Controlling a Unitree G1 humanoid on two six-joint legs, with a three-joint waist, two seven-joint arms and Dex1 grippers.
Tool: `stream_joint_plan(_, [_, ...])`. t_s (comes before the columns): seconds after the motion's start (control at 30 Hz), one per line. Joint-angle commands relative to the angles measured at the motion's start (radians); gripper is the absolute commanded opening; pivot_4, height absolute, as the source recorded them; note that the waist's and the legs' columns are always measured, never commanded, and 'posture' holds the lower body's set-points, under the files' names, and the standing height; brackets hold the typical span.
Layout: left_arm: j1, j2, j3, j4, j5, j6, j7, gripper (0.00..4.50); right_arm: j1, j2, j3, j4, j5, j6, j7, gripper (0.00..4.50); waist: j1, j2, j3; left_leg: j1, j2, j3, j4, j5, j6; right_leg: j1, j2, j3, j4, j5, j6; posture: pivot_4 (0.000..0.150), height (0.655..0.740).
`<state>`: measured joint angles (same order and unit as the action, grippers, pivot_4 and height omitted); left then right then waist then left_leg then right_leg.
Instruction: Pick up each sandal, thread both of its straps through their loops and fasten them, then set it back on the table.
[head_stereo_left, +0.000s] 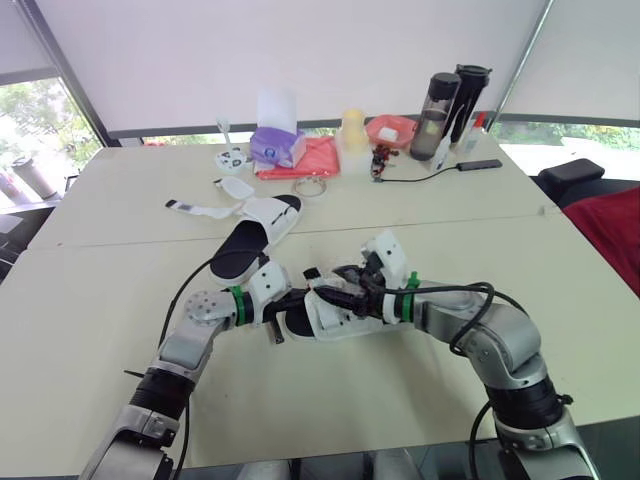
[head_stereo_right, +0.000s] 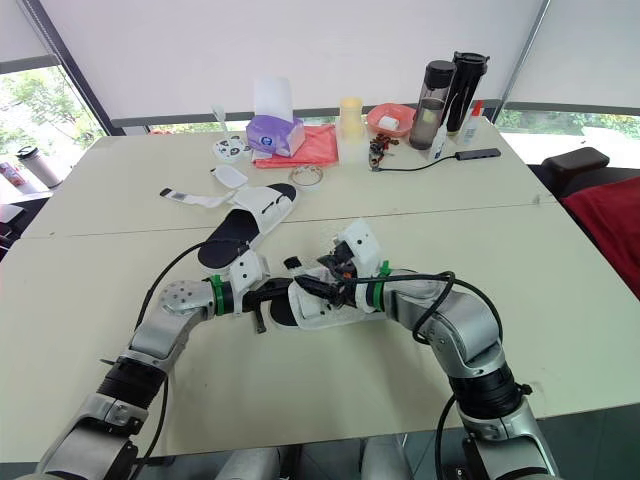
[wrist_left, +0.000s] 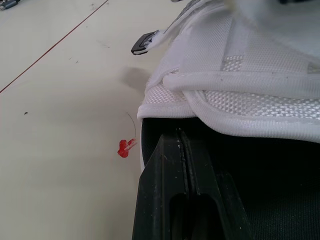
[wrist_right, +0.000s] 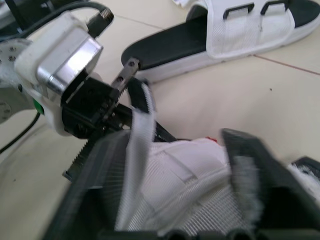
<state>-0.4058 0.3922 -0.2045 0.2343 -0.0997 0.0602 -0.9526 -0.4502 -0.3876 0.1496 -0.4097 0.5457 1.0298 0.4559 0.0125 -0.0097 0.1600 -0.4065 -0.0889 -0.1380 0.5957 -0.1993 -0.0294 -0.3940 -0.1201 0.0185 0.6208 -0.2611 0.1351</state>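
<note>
A white sandal with a black sole rests on the table in front of me. My left gripper is shut on nothing, on top of its black sole; its closed fingers press against the sole under the white mesh upper. My right gripper is over the upper, its fingers spread open either side of it, with a loose white strap lying between them. The second sandal lies flat farther back, its straps unfastened and trailing left.
At the table's far side stand a tissue box, a red cloth, a yellow cup, a red bowl, two dark bottles and a cable hub. A small red scrap lies beside the nearer sandal.
</note>
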Motion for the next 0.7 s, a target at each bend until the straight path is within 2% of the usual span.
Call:
stream_joint_plan(0.03, [0.027,0.002,-0.037,0.044,0.028,0.029,-0.002,0.00,-0.042,-0.007,-0.015,-0.036,0.014,0.005,0.013,4.46,0.000,0.000,0.000,0.000,0.000,0.000,0.000,0.000,0.000,0.000,0.000,0.000,0.000,0.000,0.000,0.150,0.7400])
stream_joint_plan(0.27, [0.016,-0.003,-0.038,0.059,0.030,0.023,-0.003,0.00,-0.096,0.015,-0.039,-0.008,0.110,0.086,0.073,4.46,0.000,0.000,0.000,0.000,0.000,0.000,0.000,0.000,0.000,0.000,0.000,-0.001,0.000,0.000,0.000,0.150,0.7400])
stream_joint_plan(0.47, [0.014,-0.009,-0.039,0.062,0.032,0.020,0.002,0.00,-0.184,0.062,-0.023,0.088,0.101,0.089,0.072,4.46,0.001,0.000,0.000,0.000,0.000,-0.001,0.000,0.000,0.000,0.000,0.000,-0.001,0.000,0.000,0.000,0.150,0.7400])
stream_joint_plan(0.57, [0.020,-0.005,-0.037,0.058,0.032,0.019,0.004,0.00,-0.199,0.061,-0.023,0.121,0.093,0.083,0.077,3.67,0.001,0.000,0.000,0.000,0.000,-0.001,0.000,0.000,0.000,-0.002,0.000,-0.001,-0.001,0.000,0.000,0.150,0.7400])
stream_joint_plan(0.7, [0.027,-0.004,-0.032,0.051,0.030,0.023,0.009,0.00,-0.209,0.057,-0.026,0.140,0.100,0.096,0.084,1.69,0.000,0.000,0.000,0.000,0.000,-0.001,0.000,0.000,0.000,-0.002,0.000,-0.001,-0.001,0.001,0.001,0.150,0.7400])
